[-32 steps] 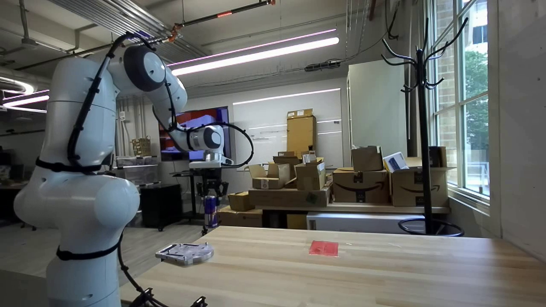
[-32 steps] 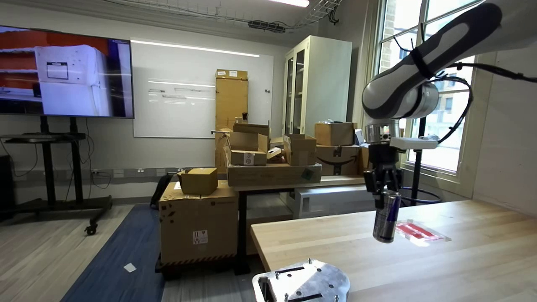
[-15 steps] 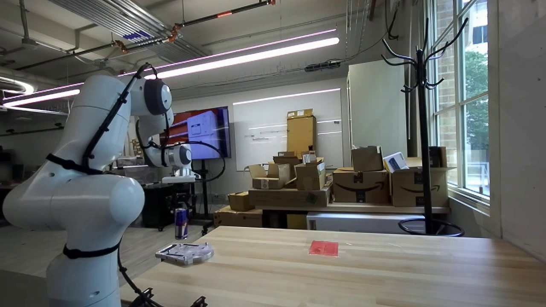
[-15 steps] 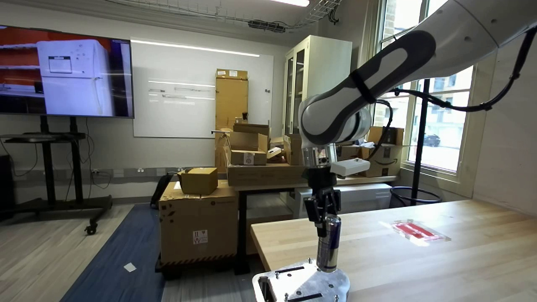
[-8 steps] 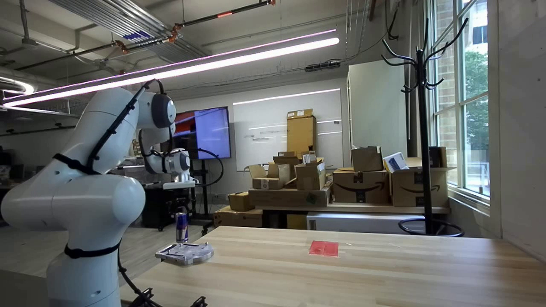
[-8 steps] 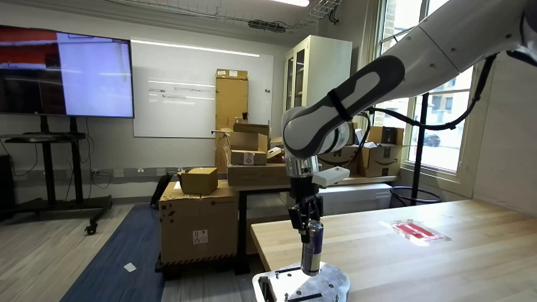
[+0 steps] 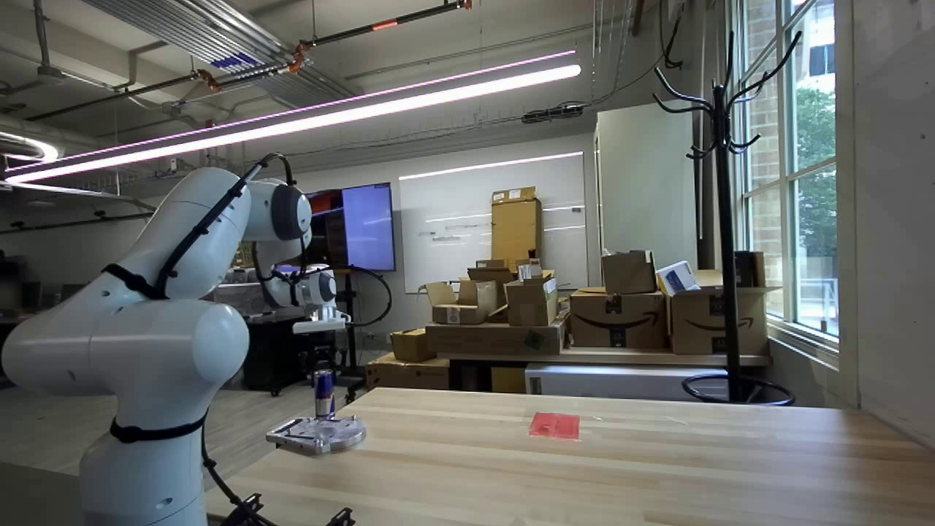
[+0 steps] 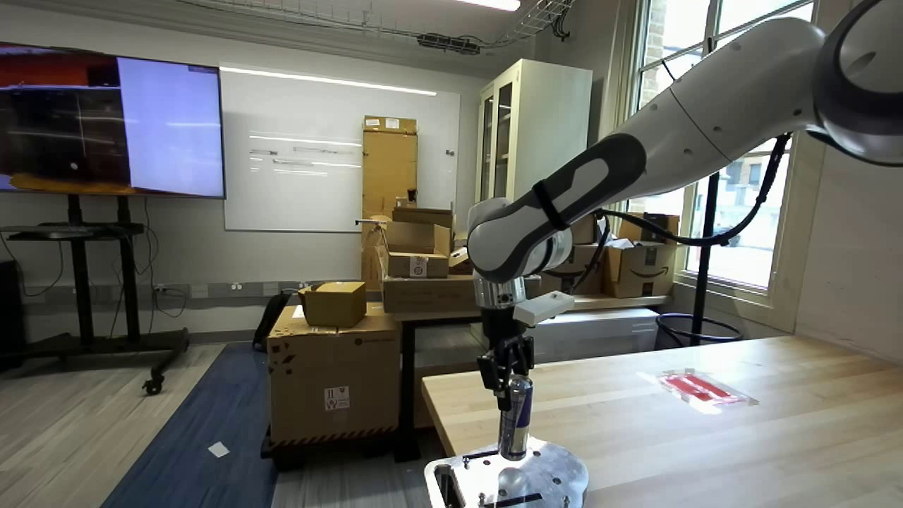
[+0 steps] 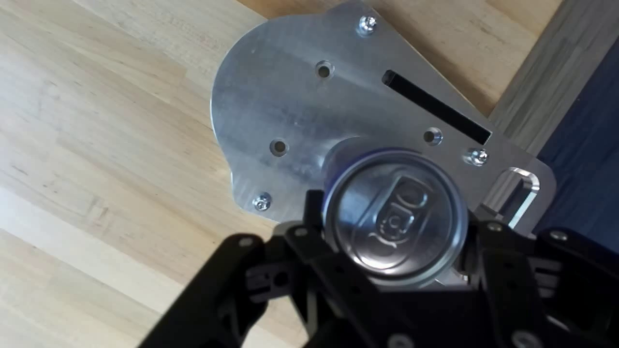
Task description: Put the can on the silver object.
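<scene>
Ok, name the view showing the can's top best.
The wrist view: it looks down on the can, its top and pull tab clear. Both exterior views mostly show the can's side, the top small or unclear.

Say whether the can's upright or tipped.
Roughly upright: the can is near vertical in both exterior views; the wrist view shows its lid.

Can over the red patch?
No. In an exterior view the can is held above the plate, with the red patch well off to the picture's right.
</scene>
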`<state>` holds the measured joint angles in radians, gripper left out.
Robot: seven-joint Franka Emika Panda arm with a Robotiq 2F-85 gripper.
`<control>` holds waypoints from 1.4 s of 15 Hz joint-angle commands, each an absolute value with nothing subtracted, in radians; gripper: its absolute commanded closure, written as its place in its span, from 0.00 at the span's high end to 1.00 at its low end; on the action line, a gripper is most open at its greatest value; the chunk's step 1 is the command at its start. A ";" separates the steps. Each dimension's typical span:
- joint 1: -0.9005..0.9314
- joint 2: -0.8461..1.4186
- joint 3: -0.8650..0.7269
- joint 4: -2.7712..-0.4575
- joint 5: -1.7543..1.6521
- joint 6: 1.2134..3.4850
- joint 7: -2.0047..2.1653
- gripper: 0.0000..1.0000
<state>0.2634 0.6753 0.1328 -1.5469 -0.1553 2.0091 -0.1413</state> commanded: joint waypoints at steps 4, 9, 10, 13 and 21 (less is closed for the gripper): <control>0.238 0.742 0.118 -1.440 -0.161 1.953 -0.168 0.33; 0.230 0.730 0.125 -1.495 -0.157 1.960 -0.178 0.33; 0.231 0.727 0.125 -1.508 -0.159 1.963 -0.180 0.33; 0.230 0.731 0.126 -1.502 -0.153 1.951 -0.179 0.33; 0.225 0.630 0.131 -1.592 -0.144 1.927 -0.166 1.00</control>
<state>0.2440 0.7296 0.1109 -1.5172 -0.1529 1.9526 -0.1577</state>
